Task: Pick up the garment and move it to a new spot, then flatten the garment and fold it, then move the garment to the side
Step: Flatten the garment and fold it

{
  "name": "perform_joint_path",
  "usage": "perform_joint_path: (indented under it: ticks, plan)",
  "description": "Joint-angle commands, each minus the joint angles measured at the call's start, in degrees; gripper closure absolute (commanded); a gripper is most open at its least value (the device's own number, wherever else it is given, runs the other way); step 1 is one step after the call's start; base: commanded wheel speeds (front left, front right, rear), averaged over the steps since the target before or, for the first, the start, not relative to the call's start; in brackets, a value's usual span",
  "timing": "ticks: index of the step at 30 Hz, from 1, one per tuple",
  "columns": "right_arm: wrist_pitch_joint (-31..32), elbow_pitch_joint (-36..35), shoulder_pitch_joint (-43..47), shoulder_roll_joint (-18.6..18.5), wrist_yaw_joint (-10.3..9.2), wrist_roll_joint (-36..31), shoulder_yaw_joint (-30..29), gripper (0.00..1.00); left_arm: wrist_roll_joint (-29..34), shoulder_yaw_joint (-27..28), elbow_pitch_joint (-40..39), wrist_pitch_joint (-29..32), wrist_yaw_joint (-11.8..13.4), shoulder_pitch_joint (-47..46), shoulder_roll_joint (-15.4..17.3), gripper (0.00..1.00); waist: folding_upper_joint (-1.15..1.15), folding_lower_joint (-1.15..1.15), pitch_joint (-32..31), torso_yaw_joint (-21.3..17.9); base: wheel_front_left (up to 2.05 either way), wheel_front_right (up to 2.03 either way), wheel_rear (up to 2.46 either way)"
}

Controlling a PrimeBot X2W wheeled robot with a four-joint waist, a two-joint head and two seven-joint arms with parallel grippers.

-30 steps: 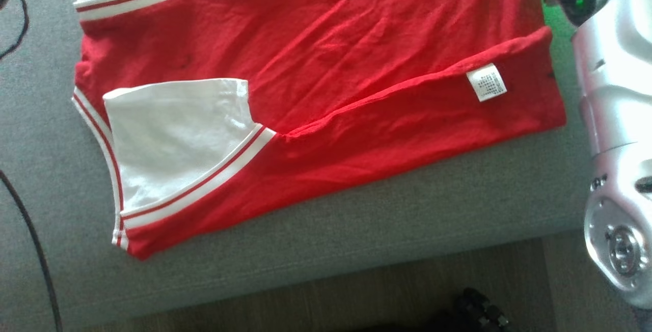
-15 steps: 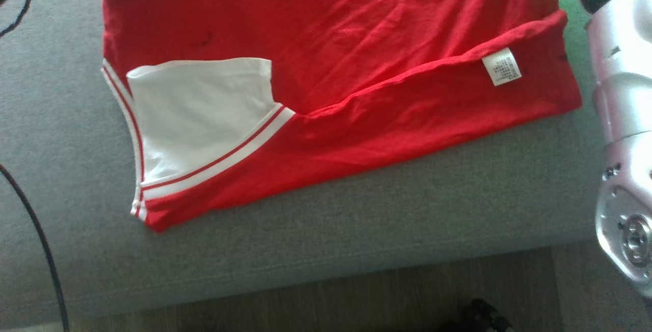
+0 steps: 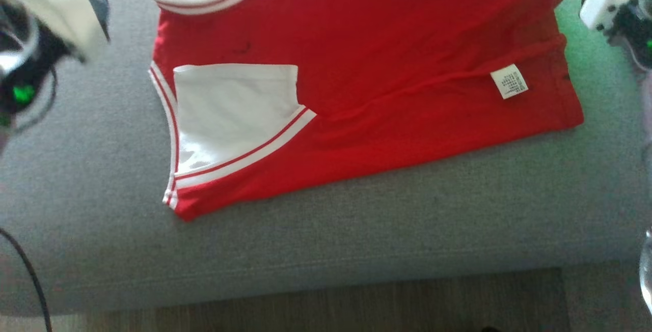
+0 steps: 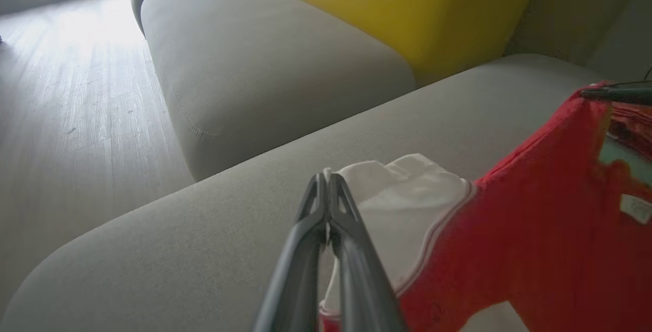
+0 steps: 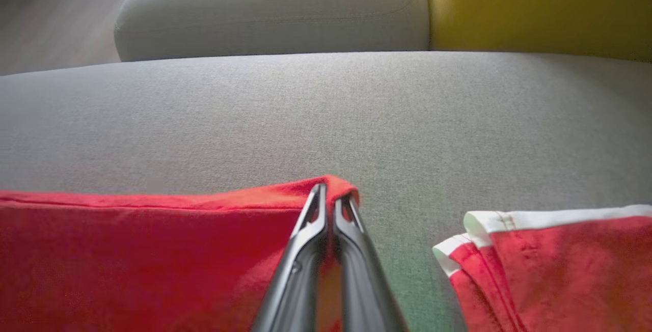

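We find the garment (image 3: 397,42), red with white, stripe-trimmed sleeves and a white label (image 3: 509,81), spread on the grey sofa seat (image 3: 356,240), near the seat's front edge. The left tool (image 4: 327,176) is clamped on a white sleeve (image 4: 407,194). The right tool (image 5: 331,192) is clamped on a red corner.

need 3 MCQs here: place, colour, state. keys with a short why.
1. Where does the garment lie?
A. on a metal tray
B. on the grey sofa seat
C. in a cardboard box
2. What colour is the near sleeve?
A. white
B. blue
C. black
3. How is the right gripper?
A. open, holding nothing
B. shut on the garment's red edge
C. shut on a bottle
Key: 1 B, grey upholstery shows beneath it; 2 A, a white panel with red-striped trim; 3 B, red fabric is pinched between its closed fingers.
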Motion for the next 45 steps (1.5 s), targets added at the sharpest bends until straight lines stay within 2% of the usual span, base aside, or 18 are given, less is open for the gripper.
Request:
perform_joint_path:
  ticks: [1, 12, 20, 27, 35, 40, 41, 42, 43, 44, 45]
  plan:
    - [0.94, -4.05, 1.09, -0.74, -0.02, 1.14, 0.66, 1.0, -0.8, 3.49, -3.56, -0.74, 1.05, -0.01, 3.94, 1.0, 0.0, 0.01, -0.67, 0.5, 0.0, 0.0, 0.0]
    - [8.78, -18.05, 13.41, -4.07, -0.02, 3.75, -1.76, 1.0, -4.53, 4.4, -22.76, -1.1, 9.92, 15.18, 11.76, 1.0, 0.0, 0.01, -2.44, 2.22, 0.0, 0.0, 0.0]
    - [14.25, -25.05, 20.38, -4.62, -0.02, 1.99, -4.63, 1.0, -6.48, 2.57, -31.79, -1.39, 15.07, 24.91, 14.27, 1.0, 0.0, 0.01, -2.21, 3.47, 0.0, 0.0, 0.0]
    - [16.98, -28.35, 23.85, -4.95, -0.02, 0.85, -5.95, 1.0, -6.75, 1.31, -32.97, -2.5, 16.06, 28.21, 13.98, 1.0, 0.0, 0.01, -1.35, 4.14, 0.0, 0.0, 0.0]
    - [18.29, -29.67, 24.85, -4.14, -0.02, -0.85, -5.44, 1.0, -6.97, -2.3, -29.82, -2.69, 15.12, 30.45, 9.78, 1.0, 0.0, 0.01, -1.16, 3.8, 0.0, 0.0, 0.0]
    - [18.19, -28.6, 24.69, -3.92, -0.02, -1.57, -4.46, 0.84, -5.52, -4.41, -26.55, -3.31, 15.31, 31.14, 7.08, 1.0, 0.0, 0.01, -1.73, 3.43, 0.0, 0.0, 0.0]
    - [18.15, -28.19, 24.8, -3.84, -0.02, -1.54, -4.4, 0.76, -5.17, -4.69, -25.88, -3.53, 15.49, 31.27, 6.69, 1.0, 0.0, 0.01, -1.91, 3.4, 0.0, 0.0, 0.0]
    - [18.01, -27.8, 24.91, -3.85, -0.02, -1.53, -4.36, 0.53, -5.13, -5.05, -25.15, -3.41, 15.72, 31.54, 6.33, 1.0, 0.0, 0.01, -2.11, 3.4, 0.0, 0.0, 0.0]
    - [17.7, -27.43, 25.01, -3.98, -0.02, -1.66, -4.45, 0.02, -5.07, -5.25, -24.42, -3.35, 16.15, 31.79, 6.01, 0.92, 0.0, 0.01, -2.34, 3.42, 0.0, 0.0, 0.0]
    - [17.18, -27.08, 25.06, -4.05, -0.02, -1.88, -4.75, 0.0, -4.86, -5.39, -23.89, -3.56, 16.48, 31.96, 5.69, 0.62, 0.0, 0.01, -2.59, 3.44, 0.0, 0.0, 0.0]
    - [16.73, -26.74, 25.16, -4.12, -0.02, -2.05, -4.92, 0.0, -4.98, -5.28, -23.48, -4.05, 16.88, 32.23, 5.19, 0.14, 0.0, 0.01, -2.91, 3.49, 0.0, 0.0, 0.0]
